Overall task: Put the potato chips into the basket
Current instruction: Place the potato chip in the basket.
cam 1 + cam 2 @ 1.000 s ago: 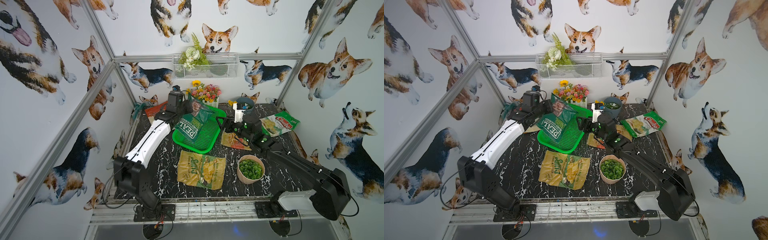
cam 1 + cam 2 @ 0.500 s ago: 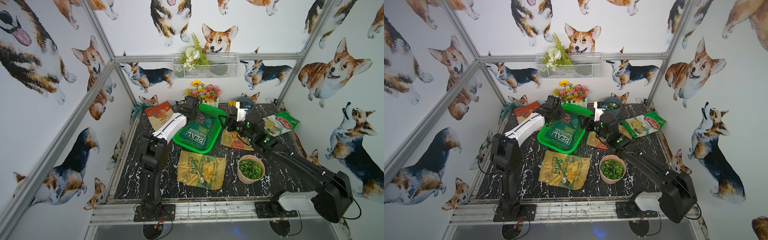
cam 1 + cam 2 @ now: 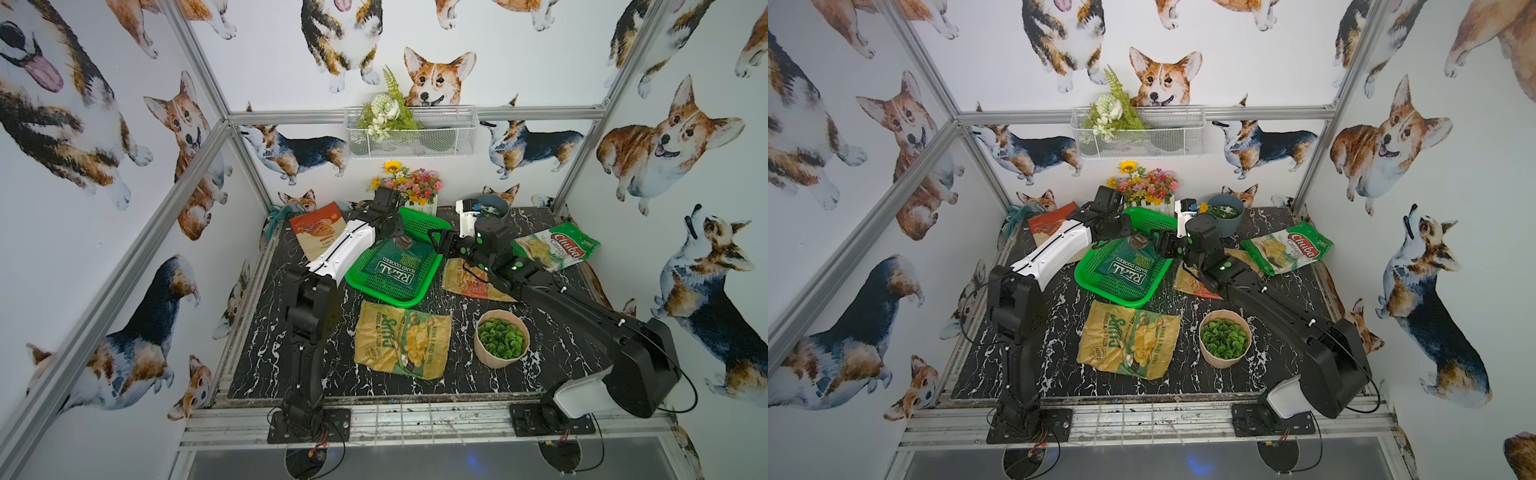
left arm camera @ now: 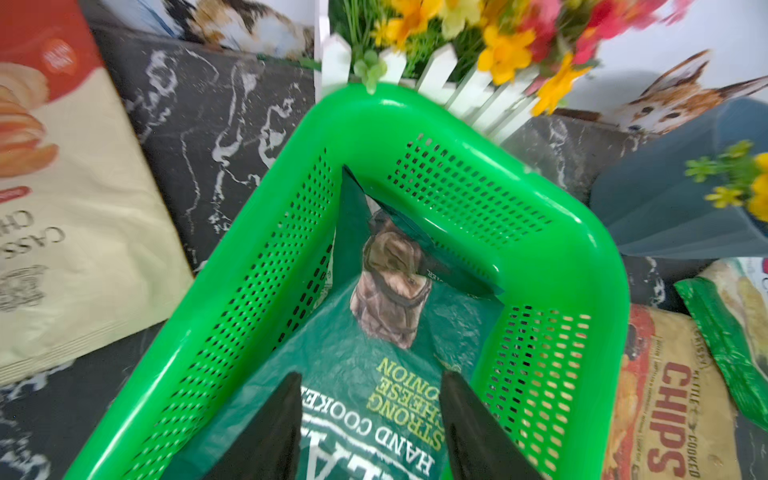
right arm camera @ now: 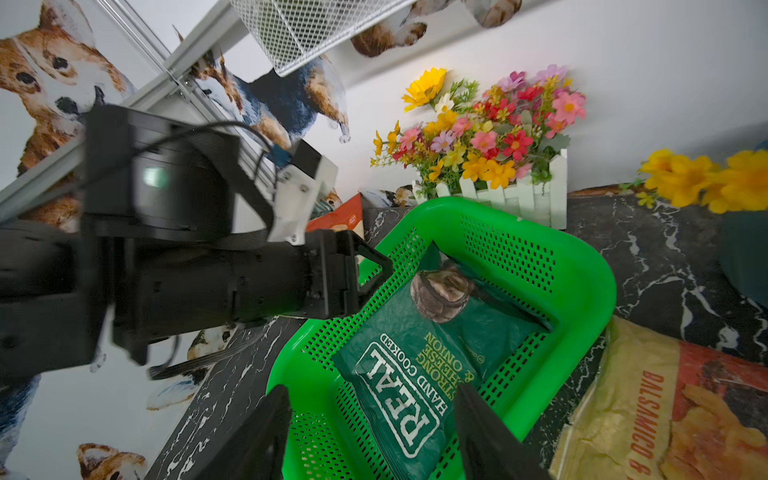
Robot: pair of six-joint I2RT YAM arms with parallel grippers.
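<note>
The green basket (image 3: 384, 286) (image 4: 415, 112) stands mid-table, with a dark green chips bag (image 3: 395, 264) (image 5: 415, 374) lying inside. My left gripper (image 3: 394, 227) (image 4: 370, 399) hovers open just above that bag, not touching it. My right gripper (image 3: 435, 241) (image 5: 372, 409) is open at the basket's right rim, its fingers spread over the basket. On the table lie a yellow bag (image 3: 401, 338), a tan-and-red bag (image 3: 465, 284) partly under the right arm, a Chuba bag (image 3: 557, 245) and a cream-and-rust bag (image 3: 318, 228).
A beige pot of green leaves (image 3: 500, 338) stands front right of the basket. A white picket flower box (image 3: 411, 193) touches the basket's far corner, and a grey-blue pot (image 3: 494, 205) stands beside it. A white wire basket (image 3: 411, 137) hangs on the back wall.
The left gripper, shut on the dark green bag above the basket a second ago, has opened, and the bag now lies in the basket. The left arm's elbow folded forward. The right fingers narrowed.
</note>
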